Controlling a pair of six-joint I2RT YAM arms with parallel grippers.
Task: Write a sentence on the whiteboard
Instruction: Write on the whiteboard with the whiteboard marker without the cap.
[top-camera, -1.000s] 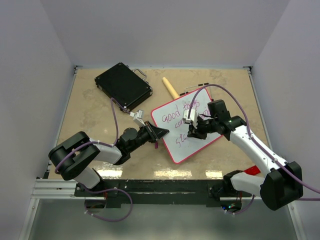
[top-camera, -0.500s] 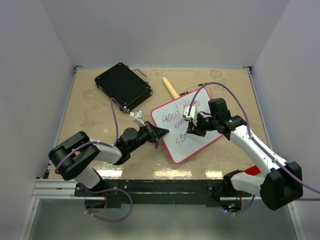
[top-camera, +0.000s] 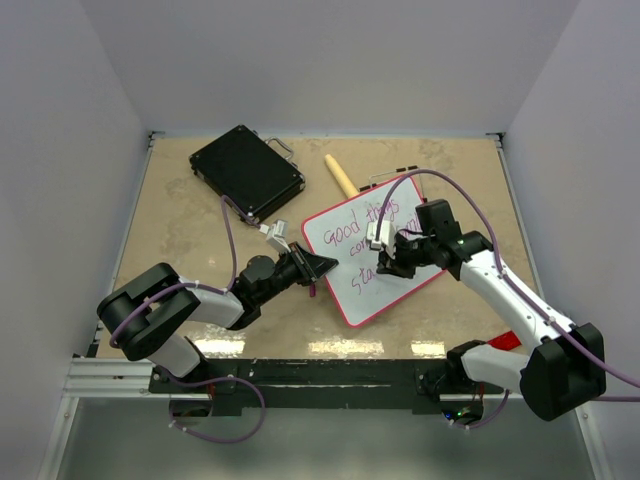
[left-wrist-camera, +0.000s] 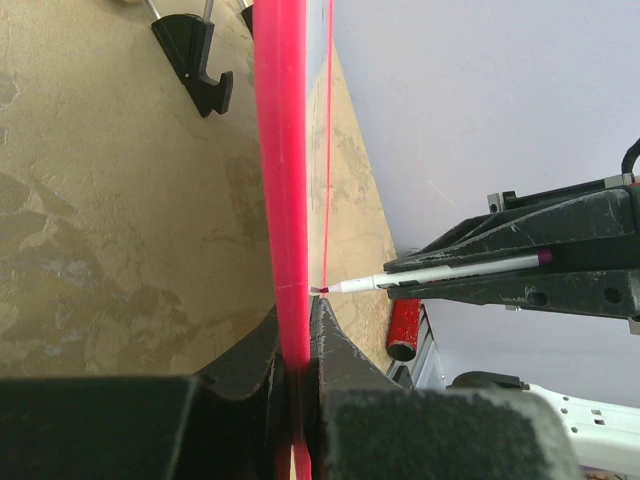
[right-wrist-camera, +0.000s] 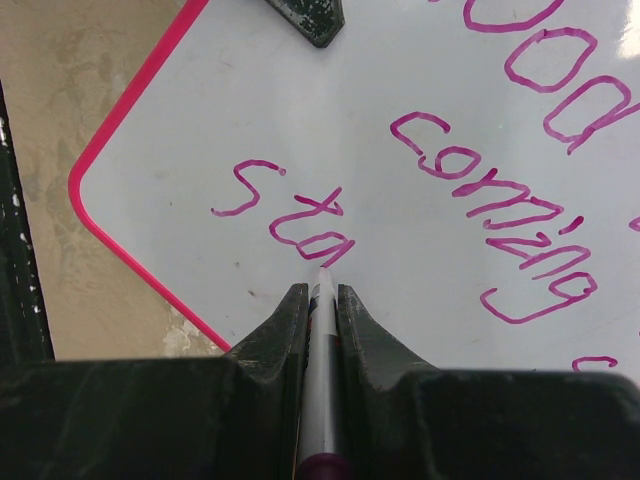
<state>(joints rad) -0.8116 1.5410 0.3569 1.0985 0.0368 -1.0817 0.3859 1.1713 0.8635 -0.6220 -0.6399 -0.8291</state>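
**A:** Where's the whiteboard (top-camera: 398, 283) sitting?

**B:** Centre-right on the table (top-camera: 185, 245), angled, close to the black case (top-camera: 247, 172) at back left. The left gripper (left-wrist-camera: 297, 335) is pinched tight on its left rim (the pink edge runs right between the jaws).

**A:** And the right gripper (right-wrist-camera: 320, 293)?

**B:** Clamped on a marker (right-wrist-camera: 321, 385), tip touching the board just after "sta" in the sentence (right-wrist-camera: 490, 205). There's blank white beside that letter, and more out to the rounded corner.

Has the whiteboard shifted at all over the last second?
No. The whiteboard lies where it was, its far edge just as close to the wooden stick, its left edge clamped in the left claw.
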